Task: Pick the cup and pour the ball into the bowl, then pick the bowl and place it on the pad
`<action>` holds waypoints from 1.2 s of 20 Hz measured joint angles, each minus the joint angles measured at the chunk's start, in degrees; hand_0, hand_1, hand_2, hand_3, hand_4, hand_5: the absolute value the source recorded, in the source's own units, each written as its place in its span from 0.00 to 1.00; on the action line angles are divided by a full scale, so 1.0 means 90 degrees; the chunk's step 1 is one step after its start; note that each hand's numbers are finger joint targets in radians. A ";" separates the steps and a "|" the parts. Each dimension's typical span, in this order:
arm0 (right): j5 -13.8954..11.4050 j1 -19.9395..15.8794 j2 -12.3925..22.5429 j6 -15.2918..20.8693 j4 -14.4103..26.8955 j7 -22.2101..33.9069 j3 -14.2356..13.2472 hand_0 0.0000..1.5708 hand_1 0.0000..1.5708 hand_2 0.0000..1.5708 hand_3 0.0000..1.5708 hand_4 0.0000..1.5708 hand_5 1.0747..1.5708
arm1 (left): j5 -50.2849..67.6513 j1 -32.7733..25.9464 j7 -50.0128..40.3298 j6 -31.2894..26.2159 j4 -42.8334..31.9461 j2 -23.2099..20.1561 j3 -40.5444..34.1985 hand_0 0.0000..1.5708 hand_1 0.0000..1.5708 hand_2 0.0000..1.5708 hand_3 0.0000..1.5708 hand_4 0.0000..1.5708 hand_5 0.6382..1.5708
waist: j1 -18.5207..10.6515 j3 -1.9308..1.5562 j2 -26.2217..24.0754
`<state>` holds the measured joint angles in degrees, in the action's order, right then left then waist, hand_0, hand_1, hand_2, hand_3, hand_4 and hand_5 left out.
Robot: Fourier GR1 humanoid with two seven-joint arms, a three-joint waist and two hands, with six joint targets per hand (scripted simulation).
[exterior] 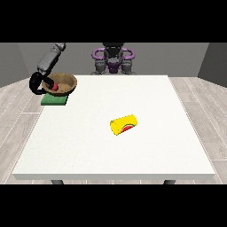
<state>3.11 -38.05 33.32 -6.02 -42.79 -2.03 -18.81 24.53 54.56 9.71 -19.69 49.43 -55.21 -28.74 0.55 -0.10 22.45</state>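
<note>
Curled round the bowl's point(66, 82) rim, the hand at the view's left point(37, 83) holds it above the pad point(54, 101).

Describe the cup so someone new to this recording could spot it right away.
Start at the white table and look near its middle, slightly toward the view's right. The cup lies there on its side, alone. It is bright yellow with a red mark, unlike the brown bowl held above the green pad at the far left corner.
</note>
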 measured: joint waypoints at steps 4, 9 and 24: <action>-0.0027 -0.0190 0.0396 -0.0161 0.0425 -0.0474 -0.0175 1.00 1.00 1.00 0.13 0.82 0.97 | 0.0143 0.0237 -0.0245 0.0052 0.0245 -0.0259 -0.0069 0.00 0.00 0.00 0.00 0.04 0.96 | -0.0017 -0.0003 0.0373; -0.0101 -0.0234 0.0655 -0.0251 0.1052 -0.1043 -0.0316 1.00 1.00 1.00 0.43 0.79 0.99 | 0.0383 0.0241 -0.0537 0.0172 0.0754 -0.0238 -0.0102 0.00 0.00 0.00 0.00 0.00 0.96 | -0.0117 -0.0004 0.0544; -0.0231 -0.0563 0.0686 -0.0462 0.1284 -0.0561 -0.0109 1.00 1.00 1.00 0.76 0.72 1.00 | 0.0288 -0.0156 -0.0282 0.0232 0.0593 0.0065 0.0099 0.00 0.00 0.00 0.00 0.00 0.95 | -0.0107 0.0008 0.0026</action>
<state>1.03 -43.12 39.49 -10.19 -31.23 -7.07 -19.79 27.12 53.15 7.17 -17.60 54.77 -54.62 -27.85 -0.41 -0.04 22.68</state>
